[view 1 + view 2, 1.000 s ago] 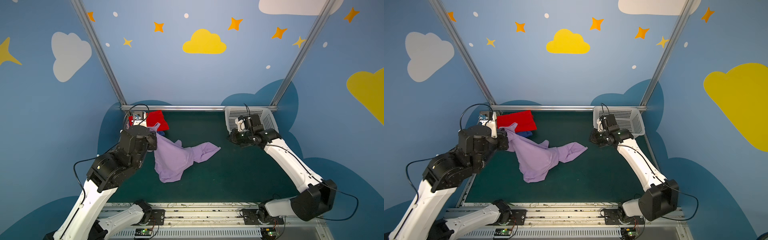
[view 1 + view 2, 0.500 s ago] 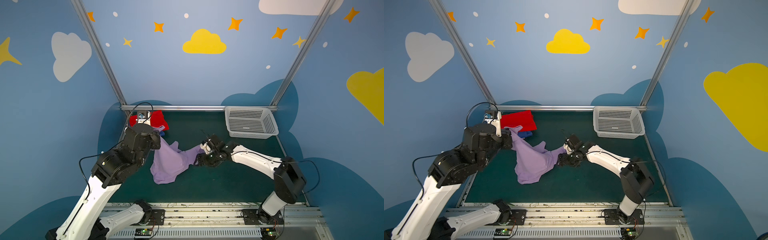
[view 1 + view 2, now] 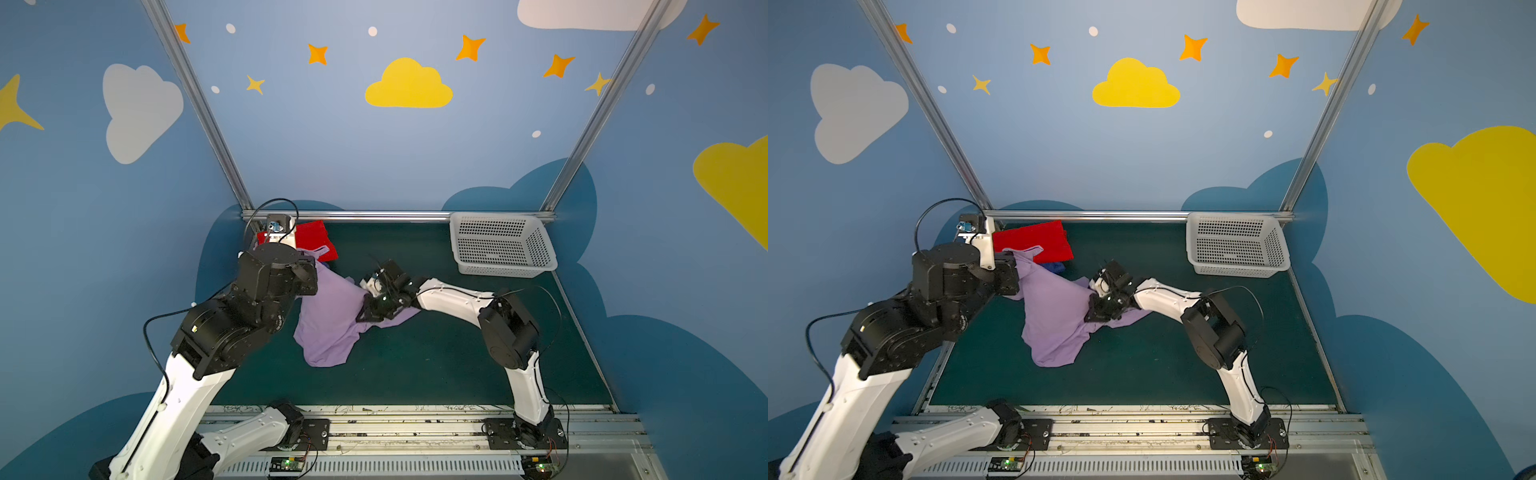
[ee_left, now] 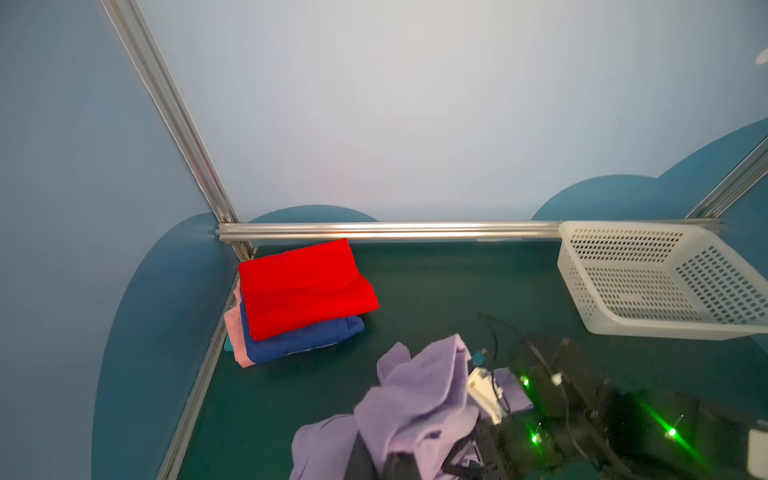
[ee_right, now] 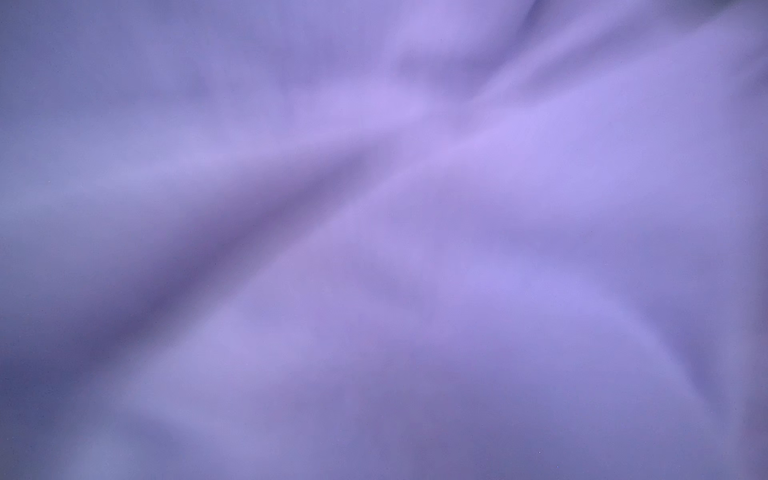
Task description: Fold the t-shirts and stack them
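Cloth of the lavender t-shirt (image 3: 332, 328) is sagging, soft and rumpled, over the middle of the tabletop (image 3: 424, 365); we are clamping our left gripper (image 3: 1014, 272) near its collar and our right gripper (image 3: 1096, 312) on a bunched fold. Folded red t-shirt (image 4: 303, 286), royal blue t-shirt (image 4: 299, 338) and pink t-shirt (image 4: 235, 330) are lying stacked in the far left corner, a perforated white basket (image 3: 498, 249) far right.

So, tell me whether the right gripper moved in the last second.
Yes. The right gripper left the white basket, going left and back onto the lavender t-shirt.
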Available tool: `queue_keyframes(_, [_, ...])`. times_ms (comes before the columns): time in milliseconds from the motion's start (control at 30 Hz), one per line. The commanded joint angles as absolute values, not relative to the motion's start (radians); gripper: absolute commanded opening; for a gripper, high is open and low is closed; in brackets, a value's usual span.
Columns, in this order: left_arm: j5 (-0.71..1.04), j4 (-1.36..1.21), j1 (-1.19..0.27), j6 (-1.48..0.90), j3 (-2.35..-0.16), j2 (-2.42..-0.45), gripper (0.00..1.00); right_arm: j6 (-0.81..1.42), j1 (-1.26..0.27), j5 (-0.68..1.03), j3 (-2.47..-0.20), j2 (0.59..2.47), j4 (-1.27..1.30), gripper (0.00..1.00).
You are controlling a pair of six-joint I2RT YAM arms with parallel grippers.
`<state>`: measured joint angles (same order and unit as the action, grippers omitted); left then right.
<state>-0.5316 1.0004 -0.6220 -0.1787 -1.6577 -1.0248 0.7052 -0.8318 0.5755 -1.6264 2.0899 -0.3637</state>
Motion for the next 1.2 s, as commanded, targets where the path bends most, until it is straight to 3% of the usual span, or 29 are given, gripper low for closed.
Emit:
queue_keyframes(0, [-0.565, 1.012, -0.619, -0.156, -1.685, -0.997, 0.04, 0.575, -0.699, 0.474, -1.818, 1.937, -0.579, 0.00])
queue_keyframes(167, [-0.566, 1.006, -0.617, -0.160, -1.674, -0.974, 0.04, 0.422, -0.626, 0.285, -1.971, 1.802, -0.769, 0.00])
queue_keyframes(333, [-0.556, 1.007, -0.618, -0.168, -1.671, -0.963, 0.04, 0.366, -0.605, 0.190, -1.732, 1.556, -0.578, 0.00])
queue_keyframes(433, [-0.546, 1.006, -0.617, -0.173, -1.672, -0.957, 0.04, 0.339, -0.597, 0.128, -1.718, 1.464, -0.661, 0.00])
queue_keyframes(600, [-0.530, 0.989, -0.619, -0.167, -1.677, -0.973, 0.04, 0.362, -0.623, 0.195, -1.670, 1.368, -0.729, 0.00])
queue_keyframes(733, [-0.517, 0.962, -0.618, -0.157, -1.672, -1.005, 0.04, 0.419, -0.714, 0.240, -1.499, 1.326, -0.697, 0.00])
queue_keyframes(867, [-0.518, 0.926, -0.617, -0.116, -1.702, -1.061, 0.04, 0.479, -0.818, 0.378, -1.277, 1.332, -0.532, 0.29])
queue_keyframes(967, [-0.496, 0.918, -0.611, -0.085, -1.776, -1.136, 0.04, 0.503, -0.864, 0.468, -1.197, 1.362, -0.450, 0.45])
queue_keyframes(1167, [-0.404, 0.915, -0.610, -0.048, -1.949, -1.272, 0.04, 0.446, -0.865, 0.514, -1.182, 1.317, -0.379, 0.67])
